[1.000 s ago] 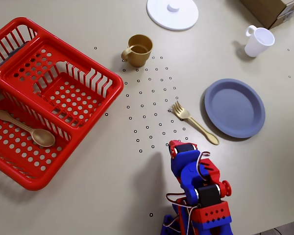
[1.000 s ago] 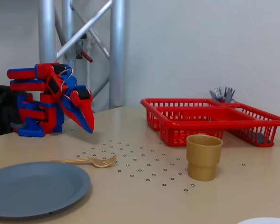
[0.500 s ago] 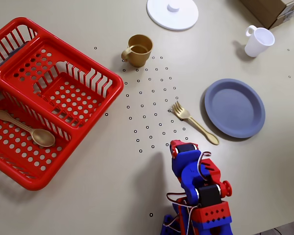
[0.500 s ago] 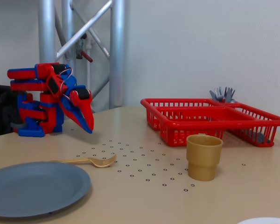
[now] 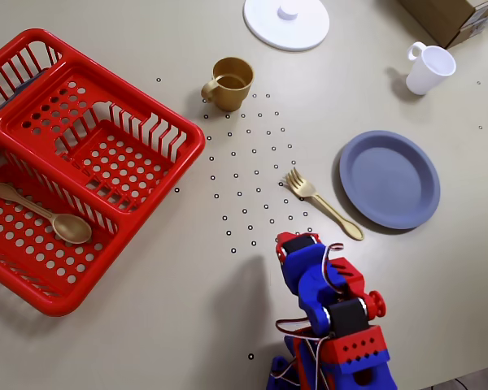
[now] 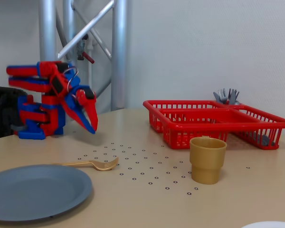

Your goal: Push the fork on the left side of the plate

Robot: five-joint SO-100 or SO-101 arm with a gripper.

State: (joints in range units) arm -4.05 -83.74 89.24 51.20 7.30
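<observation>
The gold fork (image 5: 321,203) lies flat on the table, just left of the slate-blue plate (image 5: 415,213) in the overhead view. Its tines point up-left and its handle end lies close to the plate's lower-left rim. My red and blue gripper (image 5: 298,240) is just below-left of the fork, apart from it. In the fixed view the gripper (image 6: 93,128) points down with its jaws together and empty, its tip a little above the table behind the fork (image 6: 92,164) and the plate (image 6: 19,209).
A red basket (image 5: 159,166) at the left holds a gold spoon (image 5: 45,215). A gold cup (image 5: 228,83), a white lid (image 5: 286,24), a white mug (image 5: 428,69) and a cardboard box (image 5: 455,16) stand at the back. Small dot marks cover the table's middle.
</observation>
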